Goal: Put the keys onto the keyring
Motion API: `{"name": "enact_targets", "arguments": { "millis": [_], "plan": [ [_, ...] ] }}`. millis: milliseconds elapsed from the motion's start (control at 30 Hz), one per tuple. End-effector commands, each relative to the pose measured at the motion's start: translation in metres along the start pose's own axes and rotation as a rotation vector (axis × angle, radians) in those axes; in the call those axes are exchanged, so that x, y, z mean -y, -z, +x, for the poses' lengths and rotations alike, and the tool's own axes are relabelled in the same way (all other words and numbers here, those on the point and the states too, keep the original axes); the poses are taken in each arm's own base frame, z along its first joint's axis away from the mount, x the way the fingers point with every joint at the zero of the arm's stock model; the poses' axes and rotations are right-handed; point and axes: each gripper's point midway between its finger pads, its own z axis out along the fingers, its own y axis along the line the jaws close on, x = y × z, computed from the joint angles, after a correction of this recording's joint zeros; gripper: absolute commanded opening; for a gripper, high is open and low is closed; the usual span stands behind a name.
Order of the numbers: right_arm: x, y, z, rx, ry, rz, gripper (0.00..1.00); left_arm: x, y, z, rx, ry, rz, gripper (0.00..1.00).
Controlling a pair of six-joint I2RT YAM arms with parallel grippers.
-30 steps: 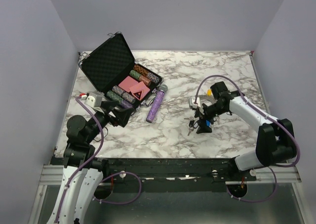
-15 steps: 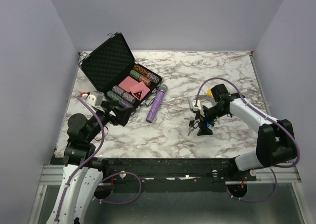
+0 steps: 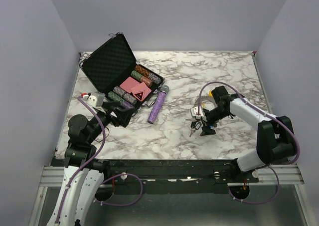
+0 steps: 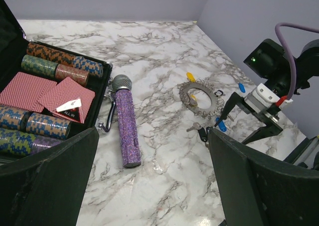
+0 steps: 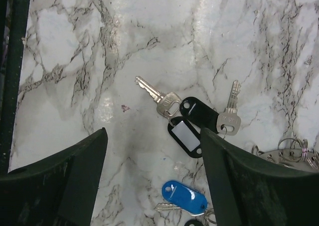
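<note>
The keyring is a silver ring lying flat on the marble, also showing at the right edge of the right wrist view. Loose keys with black tags lie beside it, and a blue-tagged key sits nearer. My right gripper is open just above the marble; the blue-tagged key lies between its fingers, untouched. From above, the right gripper leaves the black-tagged keys in view. My left gripper is open and empty, far left of the keys.
An open black case with poker chips and cards stands at the back left. A purple glittery tube lies between the case and the keys. Yellow-tagged and blue-tagged keys lie beyond the ring.
My right gripper has sunk a little toward the keys and edged left, its jaws slightly narrower. The left arm has not moved.
</note>
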Motion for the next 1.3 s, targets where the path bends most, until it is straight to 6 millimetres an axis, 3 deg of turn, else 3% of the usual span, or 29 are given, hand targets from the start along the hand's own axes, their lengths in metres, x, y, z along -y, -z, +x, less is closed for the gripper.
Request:
{"name": "enact_targets", "arguments": {
  "millis": [0, 600, 1267],
  "plan": [
    [0.010, -0.005, 0.007, -0.045, 0.086, -0.010, 0.80, -0.003, -0.001, 0.003, -0.009, -0.004, -0.006, 0.99],
    [0.017, -0.027, 0.023, -0.129, 0.093, -0.031, 0.46, -0.003, -0.001, 0.004, -0.011, -0.003, -0.002, 0.99],
    [0.016, -0.035, 0.026, -0.137, 0.093, -0.048, 0.29, -0.001, -0.001, 0.003, -0.006, -0.002, 0.010, 0.99]
  ]
}}
